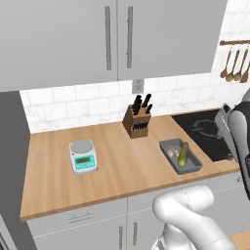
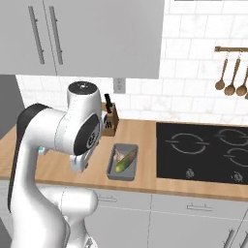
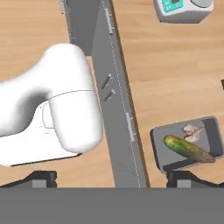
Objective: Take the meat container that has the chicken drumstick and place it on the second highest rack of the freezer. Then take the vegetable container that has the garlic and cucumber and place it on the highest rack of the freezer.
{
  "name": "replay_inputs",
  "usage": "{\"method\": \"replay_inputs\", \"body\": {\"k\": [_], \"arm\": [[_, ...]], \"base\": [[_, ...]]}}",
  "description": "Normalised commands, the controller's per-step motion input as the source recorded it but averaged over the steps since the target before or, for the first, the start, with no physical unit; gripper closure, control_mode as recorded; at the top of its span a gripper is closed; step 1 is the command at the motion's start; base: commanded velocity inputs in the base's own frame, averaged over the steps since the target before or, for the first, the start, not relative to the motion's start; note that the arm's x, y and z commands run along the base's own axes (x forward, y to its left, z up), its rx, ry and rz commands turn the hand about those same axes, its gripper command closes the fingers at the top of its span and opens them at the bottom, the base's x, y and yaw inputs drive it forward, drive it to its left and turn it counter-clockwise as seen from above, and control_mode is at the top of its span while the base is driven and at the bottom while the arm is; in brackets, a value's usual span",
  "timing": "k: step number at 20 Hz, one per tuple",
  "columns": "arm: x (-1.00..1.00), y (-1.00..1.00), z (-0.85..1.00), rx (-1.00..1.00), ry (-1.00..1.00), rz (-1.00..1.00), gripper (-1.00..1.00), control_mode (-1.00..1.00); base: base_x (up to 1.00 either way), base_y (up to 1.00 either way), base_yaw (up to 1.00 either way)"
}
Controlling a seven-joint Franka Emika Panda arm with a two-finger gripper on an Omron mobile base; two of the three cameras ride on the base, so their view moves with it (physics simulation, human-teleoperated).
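Resting on counter: a shallow dark-grey rectangular tray (image 1: 181, 156) sits on the light wooden countertop (image 1: 112, 166), near its front edge and just beside the black glass cooktop (image 2: 203, 152).
Tray contents: an elongated yellowish-green cucumber (image 1: 183, 154) lies lengthwise along the tray; a small pale pinkish-white garlic bulb (image 1: 173, 153) lies next to it, touching or nearly so.
Other counter items: a wooden knife block with black handles (image 1: 137, 121) stands toward the tiled wall; a white-and-teal kitchen scale with a round grey platter (image 1: 83, 156) sits well to the tray's left.
Left base view extras: the scale shows in full, and wooden spoons (image 1: 234, 63) hang on a rail at the upper right.
Right base view extras: most of the cooktop with its ring markings and the white arm's upper links in the foreground.
Hand view extras: looking straight down over the counter's front edge, the grey cabinet fronts (image 3: 111, 100) run as a band across the picture.
Pincer: the two-finger gripper (image 3: 111, 178) has its dark fingertips (image 3: 41, 178) far apart, wide and holding nothing.
Tray relative to pincer: the tray lies just above the fingertip at the view's right, clear of both tips.
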Motion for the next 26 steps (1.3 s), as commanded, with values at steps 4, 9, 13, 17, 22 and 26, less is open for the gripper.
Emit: {"method": "replay_inputs", "body": {"k": [4,9,13,17,22,26], "arm": [[0.47,-0.62,-0.57,0.01,0.03,0.45,-1.0,-1.0],[0.44,-0.22,-0.53,0.0,0.0,0.31,-1.0,-1.0],[0.49,0.08,-0.7,-0.03,0.01,0.08,-1.0,-1.0],[0.54,0.17,-0.78,-0.06,0.03,0.0,-1.0,-1.0],[0.41,-0.01,-0.81,-0.04,0.02,0.0,-1.0,-1.0],[0.34,-0.07,-0.75,0.0,0.0,0.0,-1.0,-1.0]], "base": [[0.0,0.0,0.0],[0.0,0.0,0.0],[0.0,0.0,0.0],[0.0,0.0,0.0],[0.0,0.0,0.0],[0.0,0.0,0.0]]}}
